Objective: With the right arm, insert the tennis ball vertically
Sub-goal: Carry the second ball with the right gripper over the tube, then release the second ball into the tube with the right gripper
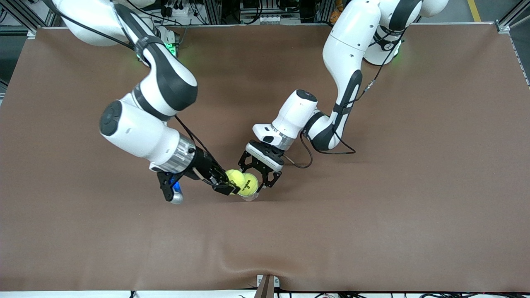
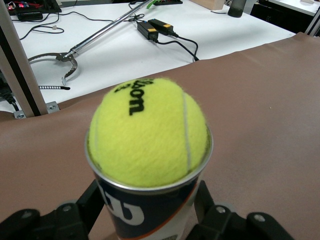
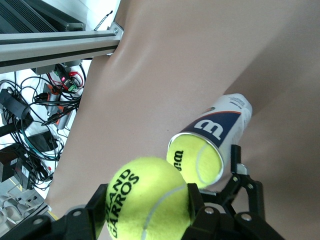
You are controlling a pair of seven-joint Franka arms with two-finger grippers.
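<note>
Landmark: the can (image 1: 251, 194), a Wilson tennis-ball tube standing upright on the brown tabletop (image 1: 372, 215) near its middle. All positions below are given relative to it.

1. My right tool (image 1: 225, 184) is beside the can's mouth, on the side toward the right arm's end of the tabletop. Its fingers are pressed together on a ball (image 1: 235, 178). In the right wrist view this ball (image 3: 145, 200), printed ROLAND GARROS, sits between my fingers (image 3: 197, 212) just beside the open can (image 3: 215, 135).

2. A second ball (image 1: 249, 184) already sits in the can's mouth. In the left wrist view it (image 2: 150, 132) fills the rim and stands proud of it.

3. My left tool (image 1: 261, 176) grips the can (image 2: 145, 205) below the rim, one finger on each side of it, and holds it upright.

Step in hand: final approach. My ball is higher than the mouth but not yet over it.

Next move, as I judge it: centre my ball over the can's axis, then descend straight down. The seated ball appears to block the mouth, so it must be pressed deeper or little room remains. The left tool must keep the can steady against that push.
</note>
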